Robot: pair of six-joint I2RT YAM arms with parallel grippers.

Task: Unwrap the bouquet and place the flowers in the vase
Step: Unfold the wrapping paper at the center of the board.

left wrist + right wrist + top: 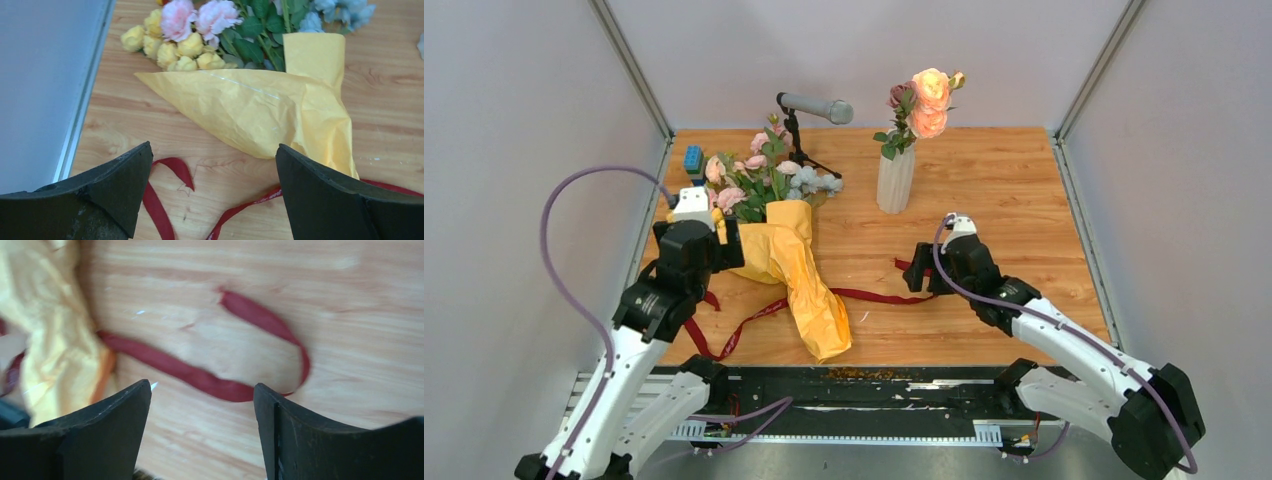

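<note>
The bouquet (796, 265) lies on the table's left half, its orange-yellow paper (260, 107) still folded round the stems. Pink, yellow and pale blue flowers (759, 178) stick out of its far end. The dark red ribbon (754, 322) lies loose across the wood, its one end curling by my right gripper (202, 390). The white ribbed vase (896, 178) stands upright at the back centre with peach and pink roses (927, 102) in it. My left gripper (214, 155) hovers open above the ribbon (172, 172), just short of the paper. My right gripper is open above the ribbon (220, 385), nothing between its fingers.
A black microphone stand with a grey mic (816, 108) stands behind the bouquet. A small blue block (693, 159) sits at the far left edge. Grey walls close in the table on three sides. A black rail (864, 392) runs along the near edge.
</note>
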